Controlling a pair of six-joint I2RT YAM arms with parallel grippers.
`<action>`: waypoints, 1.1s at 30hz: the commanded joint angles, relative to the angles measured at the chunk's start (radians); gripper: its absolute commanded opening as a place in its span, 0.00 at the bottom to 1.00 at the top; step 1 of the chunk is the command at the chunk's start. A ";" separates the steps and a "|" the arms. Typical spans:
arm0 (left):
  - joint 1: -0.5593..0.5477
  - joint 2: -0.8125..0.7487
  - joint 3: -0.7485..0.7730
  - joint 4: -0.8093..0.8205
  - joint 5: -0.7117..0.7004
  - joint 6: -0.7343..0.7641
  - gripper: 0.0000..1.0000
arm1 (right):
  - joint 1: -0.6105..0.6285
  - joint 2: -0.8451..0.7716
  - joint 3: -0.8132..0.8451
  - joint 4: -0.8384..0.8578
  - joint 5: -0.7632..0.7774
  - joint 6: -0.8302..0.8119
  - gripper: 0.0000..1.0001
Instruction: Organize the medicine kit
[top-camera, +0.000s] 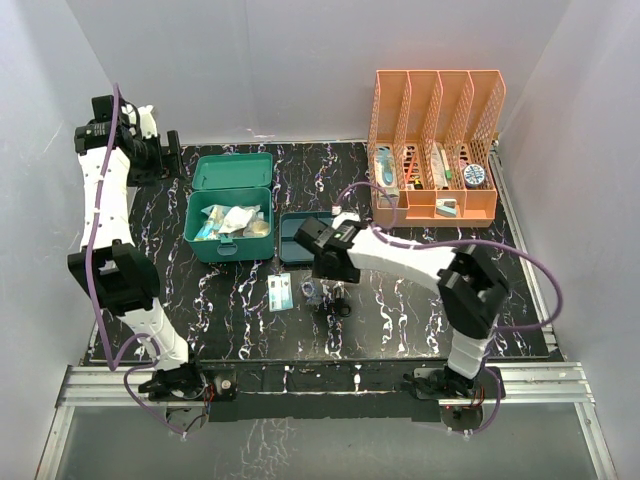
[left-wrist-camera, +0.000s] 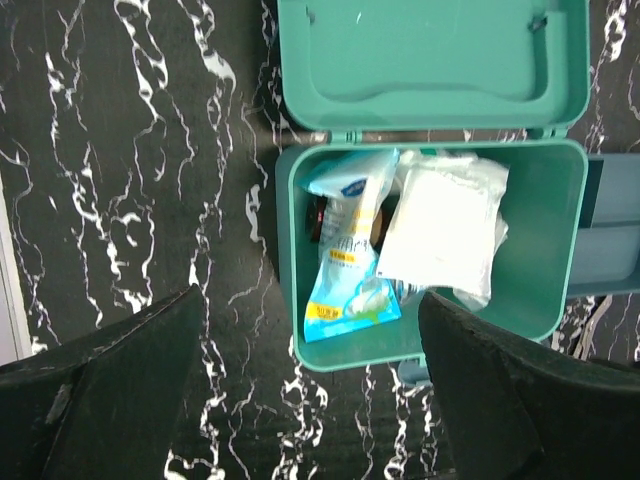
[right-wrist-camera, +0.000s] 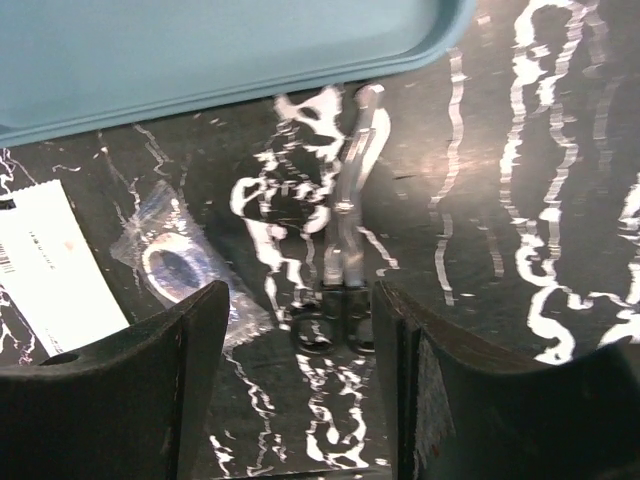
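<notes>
Your left tool (left-wrist-camera: 310, 295) sits nearest the lens, fingers spread wide and holding nothing, off to the left of the medicine kit (left-wrist-camera: 545, 270). You find that kit left of centre on the bench (top-camera: 400, 320), lid thrown back, packets (left-wrist-camera: 440, 230) piled inside. Just beside its right wall lies the blue-grey tray (top-camera: 293, 232). In front of the tray your right tool (right-wrist-camera: 300, 300) stands half open, fingers either side of the scissors (right-wrist-camera: 345, 250) without clamping them, a bagged tape roll (right-wrist-camera: 170, 268) alongside. Far right stands an orange rack (top-camera: 435, 150).
</notes>
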 joint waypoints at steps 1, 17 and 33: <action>0.002 -0.026 0.028 -0.083 0.003 0.035 0.87 | 0.046 0.108 0.102 -0.046 -0.032 0.102 0.56; 0.009 0.061 0.184 -0.213 0.045 0.065 0.86 | 0.080 0.097 0.076 -0.071 0.007 0.181 0.57; 0.009 0.105 0.225 -0.275 0.051 0.064 0.84 | 0.012 -0.036 0.000 -0.040 -0.021 0.092 0.58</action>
